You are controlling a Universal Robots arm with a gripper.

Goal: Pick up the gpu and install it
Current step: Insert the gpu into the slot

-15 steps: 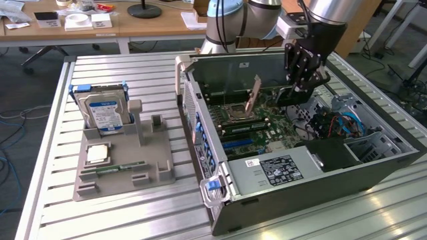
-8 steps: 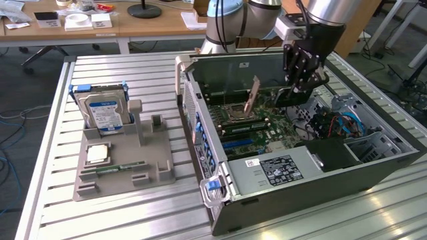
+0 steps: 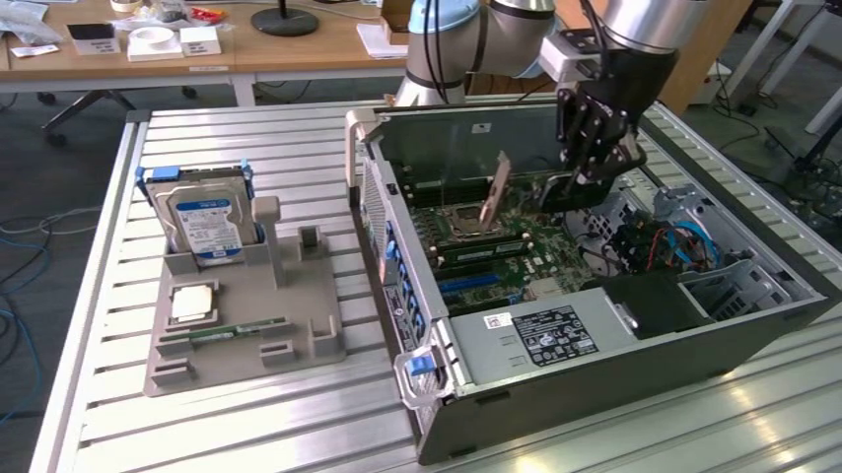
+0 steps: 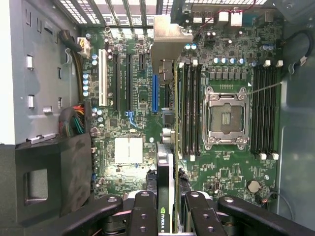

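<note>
The install step is in hand, I'd say. The black claw [image 4: 170, 212] pinches the thin, black-shrouded gpu [image 4: 166, 164] with its silvery end bracket, edge-down above the green motherboard [image 4: 226, 172] in the open grey computer case [image 3: 618, 374] — not yet seated. Seating calls for squaring its edge over a slot on that motherboard — then pressing straight down.

One open dark grey metal computer case [image 3: 618, 340]. One green motherboard [image 4: 231, 169]. One flat black-shrouded gpu card [image 4: 165, 177]. One slatted metal counter [image 3: 263, 434]. One grey plastic parts holder [image 3: 310, 315]. One silver hard drive with a blue label [image 3: 208, 219]. One square silver processor chip [image 3: 192, 304]. One slim green memory stick [image 3: 224, 332].
</note>
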